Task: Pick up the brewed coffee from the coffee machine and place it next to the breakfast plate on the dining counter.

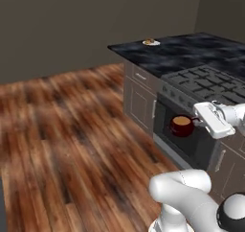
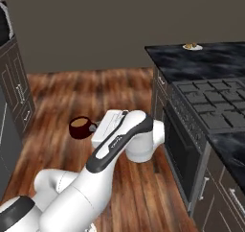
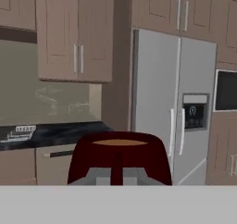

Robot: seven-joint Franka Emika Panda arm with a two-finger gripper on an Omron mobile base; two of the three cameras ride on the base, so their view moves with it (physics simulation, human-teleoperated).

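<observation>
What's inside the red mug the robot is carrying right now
The red mug holds light brown coffee, its surface visible just below the rim. The liquid hides the mug's bottom, so its depth cannot be seen.

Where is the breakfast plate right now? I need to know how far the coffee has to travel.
The breakfast plate sits near the far corner of the dining counter, beyond the cooktop; the claw holds the brewed coffee off the counter, above the floor.

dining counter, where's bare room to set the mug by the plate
The black marble-veined dining counter lies bare between the small white breakfast plate at its far edge and the inset gas cooktop. The cooktop's grates crowd the nearer stretch. The dark red mug hangs over wooden floor.
</observation>
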